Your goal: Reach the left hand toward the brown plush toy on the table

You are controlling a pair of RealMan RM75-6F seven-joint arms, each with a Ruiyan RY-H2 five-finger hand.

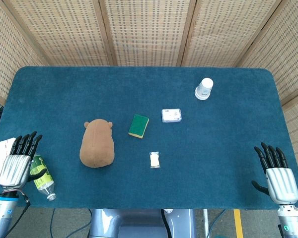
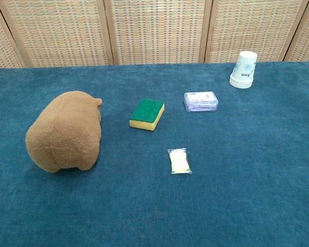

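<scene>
Our left hand (image 1: 17, 161) hovers empty, fingers spread, at the table's (image 1: 228, 183) eight o'clock edge, ready to reach. The brown plush toy (image 1: 97, 144) lies toward its two o'clock; our right hand (image 1: 278, 176) waits spread and empty too.

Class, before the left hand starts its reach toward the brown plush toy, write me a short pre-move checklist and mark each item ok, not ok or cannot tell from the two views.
1. Left hand holds nothing, fingers apart: ok.
2. Brown plush toy lies in plain view on the table, untouched: ok.
3. Path from left hand to toy: not ok; a green-labelled bottle lies right beside the hand at the table's edge and could be knocked.
4. Green sponge and small yellow packet lie apart from the toy, on its far side: ok.
5. Right hand open, at the opposite end: ok.
6. Hand height above the table: cannot tell.
</scene>
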